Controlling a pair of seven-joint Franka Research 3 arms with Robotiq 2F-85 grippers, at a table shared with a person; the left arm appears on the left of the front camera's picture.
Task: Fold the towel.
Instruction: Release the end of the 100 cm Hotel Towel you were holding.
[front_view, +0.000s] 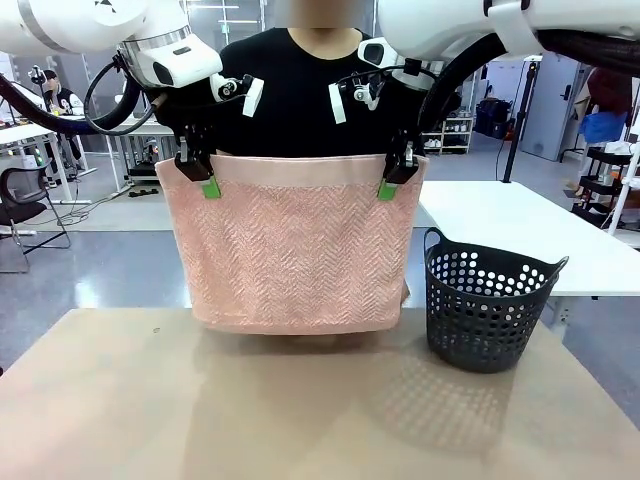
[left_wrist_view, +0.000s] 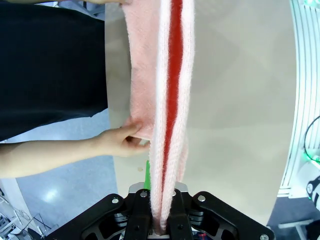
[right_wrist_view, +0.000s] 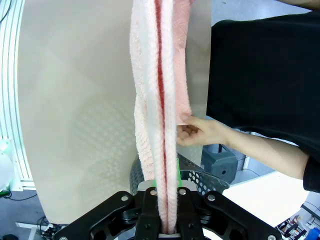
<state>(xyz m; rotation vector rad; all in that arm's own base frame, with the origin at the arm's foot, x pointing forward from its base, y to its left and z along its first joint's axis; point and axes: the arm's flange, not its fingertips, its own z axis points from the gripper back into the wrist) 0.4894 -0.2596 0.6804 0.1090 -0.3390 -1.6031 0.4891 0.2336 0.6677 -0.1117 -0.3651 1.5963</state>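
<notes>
The pale pink towel (front_view: 290, 250) hangs doubled above the table, its bottom fold just over the surface. My left gripper (front_view: 205, 183) is shut on its upper left corner and my right gripper (front_view: 392, 183) is shut on its upper right corner. In the left wrist view the towel (left_wrist_view: 165, 100) runs up from between the closed fingers of the left gripper (left_wrist_view: 161, 220), and a person's hand (left_wrist_view: 122, 142) pinches the far layer. The right wrist view has the towel (right_wrist_view: 160, 100) clamped in the right gripper (right_wrist_view: 165, 220), with the person's other hand (right_wrist_view: 200, 131) on its far side.
A dark perforated basket (front_view: 488, 300) stands on the beige table (front_view: 300, 410) right of the towel, and it sits to the right of my right gripper. The person in black stands close behind the towel. A white table (front_view: 530, 230) lies farther right.
</notes>
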